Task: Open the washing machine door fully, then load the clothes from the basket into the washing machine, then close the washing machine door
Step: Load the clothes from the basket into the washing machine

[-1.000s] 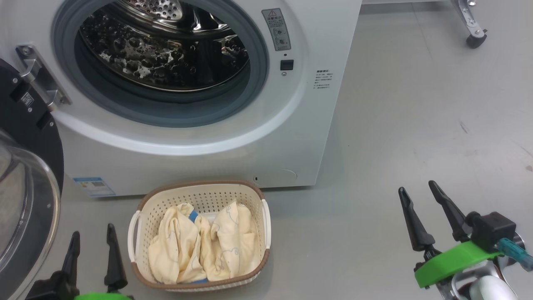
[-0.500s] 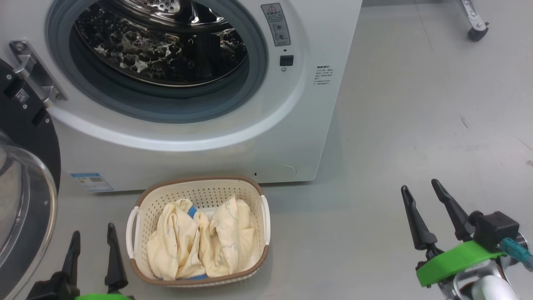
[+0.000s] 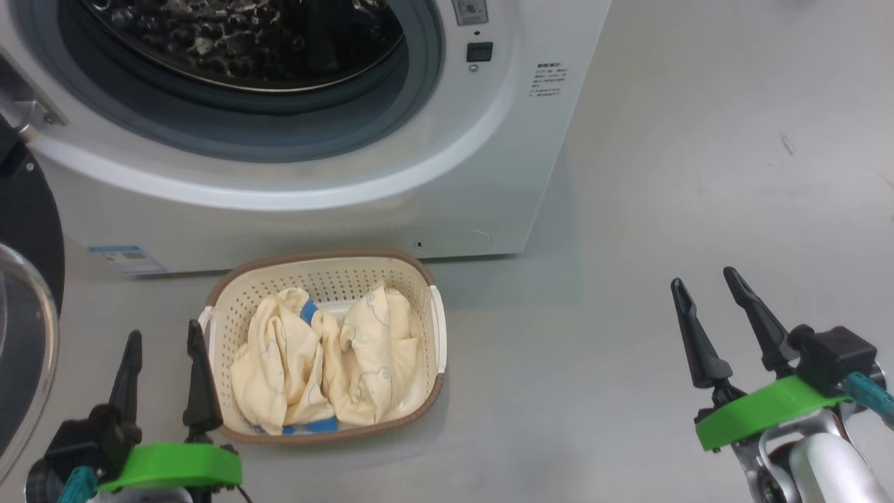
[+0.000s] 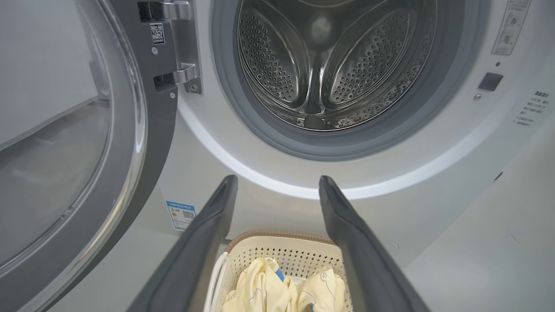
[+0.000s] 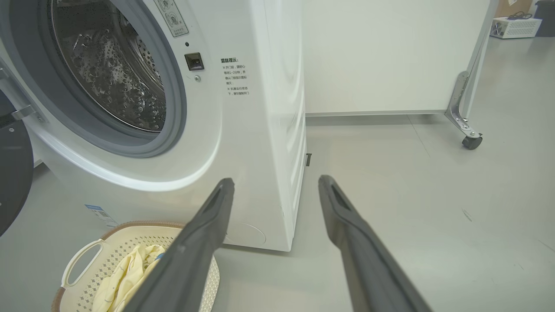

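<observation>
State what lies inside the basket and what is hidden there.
Pale yellow clothes with a blue piece lie in the basket. Anything beneath them is covered.

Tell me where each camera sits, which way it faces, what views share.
Head view: on the head, looking down at the basket before the washing machine; left gripper, right gripper, open.
Left wrist view: left wrist, facing drum and open washing machine door; left fingers.
Right wrist view: right wrist, facing machine corner, floor; right fingers.
Shared: basket, clothes.

The washing machine door [image 3: 28, 314] (swung left) leaves the drum mouth [image 3: 237, 49] free above the basket [image 3: 314, 256].
</observation>
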Available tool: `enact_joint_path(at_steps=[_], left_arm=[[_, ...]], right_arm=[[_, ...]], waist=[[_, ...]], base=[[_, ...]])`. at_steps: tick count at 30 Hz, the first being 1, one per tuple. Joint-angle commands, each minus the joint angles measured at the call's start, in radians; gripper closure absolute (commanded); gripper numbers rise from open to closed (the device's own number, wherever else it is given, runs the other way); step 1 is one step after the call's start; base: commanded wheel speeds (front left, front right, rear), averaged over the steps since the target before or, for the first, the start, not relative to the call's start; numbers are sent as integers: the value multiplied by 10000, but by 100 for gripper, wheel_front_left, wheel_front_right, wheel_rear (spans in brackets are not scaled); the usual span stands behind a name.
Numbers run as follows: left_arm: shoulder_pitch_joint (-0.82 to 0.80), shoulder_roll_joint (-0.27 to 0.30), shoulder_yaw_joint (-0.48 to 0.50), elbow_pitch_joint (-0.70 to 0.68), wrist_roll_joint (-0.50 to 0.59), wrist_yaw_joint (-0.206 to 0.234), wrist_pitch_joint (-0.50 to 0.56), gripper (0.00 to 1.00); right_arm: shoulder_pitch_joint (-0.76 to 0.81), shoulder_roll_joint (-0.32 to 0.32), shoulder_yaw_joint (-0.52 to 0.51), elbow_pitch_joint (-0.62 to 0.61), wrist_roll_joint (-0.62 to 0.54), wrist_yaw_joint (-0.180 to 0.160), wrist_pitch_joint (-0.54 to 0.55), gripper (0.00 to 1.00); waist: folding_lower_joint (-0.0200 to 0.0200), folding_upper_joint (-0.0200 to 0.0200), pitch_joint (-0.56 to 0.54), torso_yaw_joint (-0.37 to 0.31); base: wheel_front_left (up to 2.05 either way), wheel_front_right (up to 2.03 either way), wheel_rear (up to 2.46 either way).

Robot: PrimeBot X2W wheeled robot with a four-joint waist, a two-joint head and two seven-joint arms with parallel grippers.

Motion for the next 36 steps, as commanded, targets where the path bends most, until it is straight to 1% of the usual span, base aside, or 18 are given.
enact_joint_path(at_steps=[1, 10, 14, 20, 28, 36], left_arm=[[-451, 130, 299, -250, 59, -81, -139, 0], [-2361, 326, 75, 587, 36, -312, -139, 0], [-3343, 508, -92, 1195, 123, -434, -140, 0], [-4573, 521, -391, 2171, 150, -581, -140, 0], [-5771, 628, -676, 4031, 232, -720, -141, 0], [-6873, 788, -749, 5782, 218, -791, -141, 0]], right_arm=[[-369, -72, 187, -358, 76, -27, -95, 0], [-1114, -25, 321, -469, 72, -27, -95, 0], [-1444, 14, 414, -514, 57, -27, -95, 0], [-1843, 72, 548, -525, 68, -27, -95, 0], [-2261, 78, 646, -593, 49, -27, -95, 0], [-2453, 14, 514, -844, -31, -27, -95, 0]], waist=[[0, 0, 444, -64], [0, 0, 2073, -186], [0, 0, 2655, -308], [0, 0, 3403, -475], [0, 0, 4363, -651], [0, 0, 5495, -584]], base=[[0, 0, 0], [0, 0, 0], [0, 0, 0], [0, 0, 0], [0, 0, 0], [0, 0, 0]])
